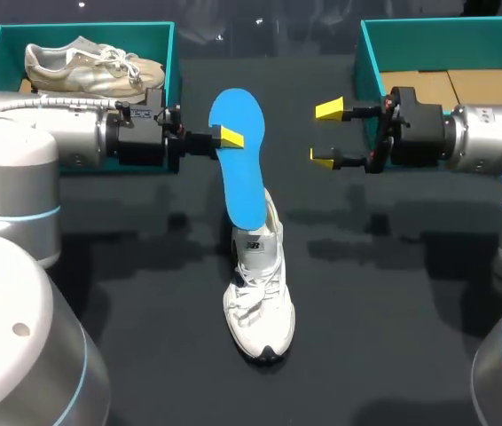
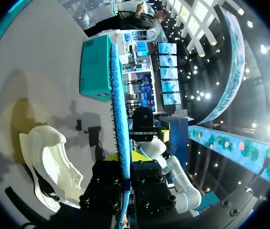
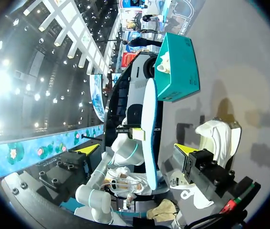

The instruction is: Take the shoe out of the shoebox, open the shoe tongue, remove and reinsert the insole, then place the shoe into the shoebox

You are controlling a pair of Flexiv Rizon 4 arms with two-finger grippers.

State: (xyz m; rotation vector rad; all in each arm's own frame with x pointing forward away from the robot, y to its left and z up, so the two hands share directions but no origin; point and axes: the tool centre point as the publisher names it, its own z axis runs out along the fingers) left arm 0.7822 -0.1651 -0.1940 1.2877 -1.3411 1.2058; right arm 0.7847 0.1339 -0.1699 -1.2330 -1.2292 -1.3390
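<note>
A black table point(image 1: 393, 293) spreads beneath both pairs of fingers. Back behind the left fingers point(image 1: 231, 137), beside that wrist, a worn beige sneaker point(image 1: 91, 71) lies in a teal box point(image 1: 145, 40). Back behind the right fingers point(image 1: 329, 110), brown cardboard point(image 1: 490, 86) lies flat.

Found the insole point(image 1: 239, 160) matt blue, smooth on its face, fuzzy along its edge in the left wrist view. Found the shoe point(image 1: 260, 302) of soft white mesh cloth with woven laces. Saw a dark matt top on the table point(image 1: 393, 302), smooth teal card on the right shoebox point(image 1: 371, 62), and satin silver shells on the left arm point(image 1: 47, 133) and the right arm point(image 1: 499, 133).
</note>
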